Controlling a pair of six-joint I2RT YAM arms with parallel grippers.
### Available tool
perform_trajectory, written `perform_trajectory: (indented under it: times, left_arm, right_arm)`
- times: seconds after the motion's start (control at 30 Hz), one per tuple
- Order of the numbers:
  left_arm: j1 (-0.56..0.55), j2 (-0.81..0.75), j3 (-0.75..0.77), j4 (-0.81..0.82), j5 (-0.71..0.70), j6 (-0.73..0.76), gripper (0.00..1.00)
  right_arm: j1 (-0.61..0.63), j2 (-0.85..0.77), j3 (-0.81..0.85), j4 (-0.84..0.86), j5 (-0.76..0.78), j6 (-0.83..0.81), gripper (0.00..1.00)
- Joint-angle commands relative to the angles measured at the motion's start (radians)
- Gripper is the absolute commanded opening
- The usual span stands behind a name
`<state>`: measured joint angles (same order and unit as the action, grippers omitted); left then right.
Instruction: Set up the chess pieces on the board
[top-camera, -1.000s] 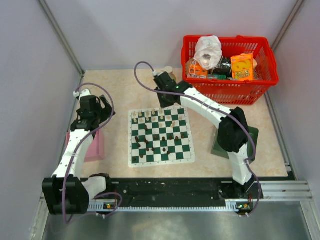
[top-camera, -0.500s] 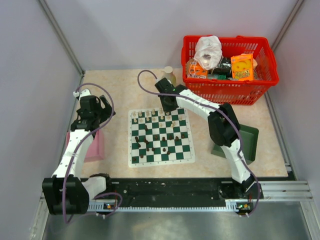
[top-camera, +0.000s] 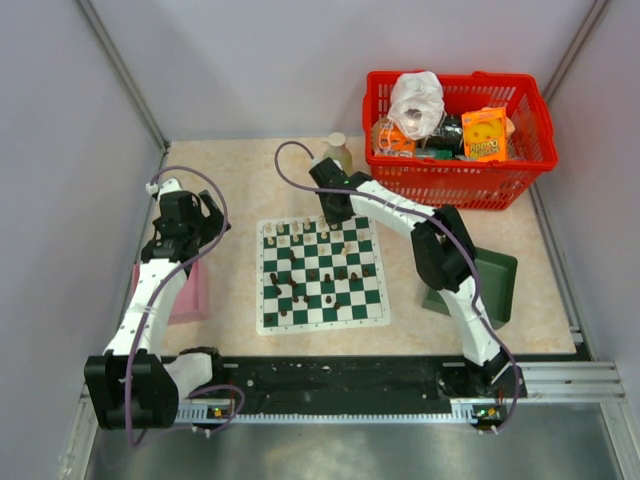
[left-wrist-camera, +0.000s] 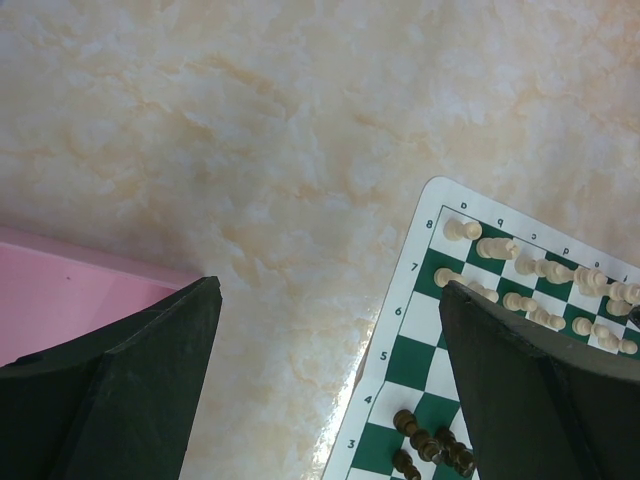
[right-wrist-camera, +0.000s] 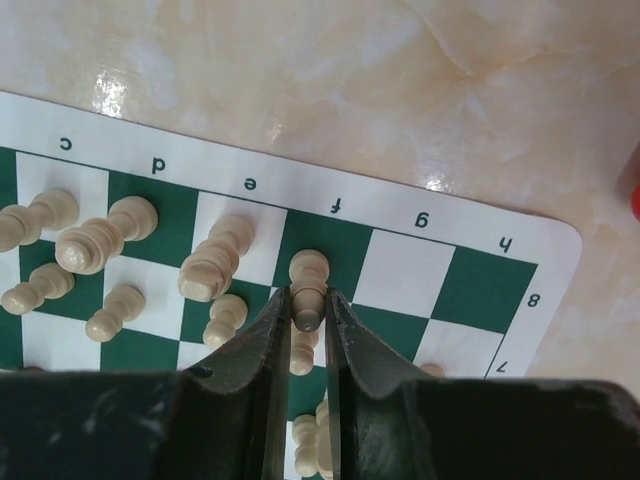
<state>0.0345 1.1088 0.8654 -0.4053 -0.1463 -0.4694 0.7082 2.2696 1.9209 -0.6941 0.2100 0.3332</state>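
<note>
Beige marbled surface (top-camera: 230, 180), far edge of the board (right-wrist-camera: 470, 232): a cream piece (right-wrist-camera: 308, 268) stands on the dark f-file square of the back rank, held by my right tool (right-wrist-camera: 308, 305), which is clamped on its stem from above. The piece's long axis is upright, in line with my fingers (right-wrist-camera: 262, 345), and its base shows just past their tips. Whether its base touches the square I cannot tell. Other cream pieces (right-wrist-camera: 100, 240) crowd the c-to-e squares just beside it, and dark pieces (top-camera: 322, 278) sit mid-board. My left tool (left-wrist-camera: 330, 295) hangs with its fingers wide apart and nothing between them, off the board's opposite far corner near a pink tray (top-camera: 190, 295). It is well apart from the piece, so the right arm is the nearer one. I judge that any release must go straight up, to spare the neighbouring pieces.
</note>
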Motion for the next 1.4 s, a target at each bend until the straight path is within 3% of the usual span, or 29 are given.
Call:
perform_trajectory:
  times: [0.0,0.23,0.63,0.8,1.1,1.37]
  left_arm:
    - [0.007,-0.009,0.001,0.02,-0.006,-0.003,0.96]
    - [0.007,-0.006,0.003,0.02,-0.003,-0.002,0.96]
    - [0.007,0.008,-0.002,0.029,0.024,-0.008,0.96]
    - [0.007,0.006,0.003,0.029,0.025,-0.008,0.96]
    - [0.007,0.008,0.001,0.033,0.025,-0.009,0.96]
    - [0.007,0.02,0.009,0.042,0.04,-0.012,0.96]
  right_arm:
    - [-0.01,0.016,0.049,0.042,0.023,-0.006,0.13]
    - [-0.009,0.016,0.049,0.044,0.022,-0.011,0.15]
    - [-0.01,-0.024,0.121,-0.014,-0.023,-0.051,0.37]
    - [-0.01,-0.087,0.161,-0.071,0.017,-0.066,0.41]
    - [-0.01,-0.263,-0.098,-0.081,-0.03,0.0,0.42]
    - [-0.01,-0.288,-0.244,-0.03,-0.087,0.043,0.42]
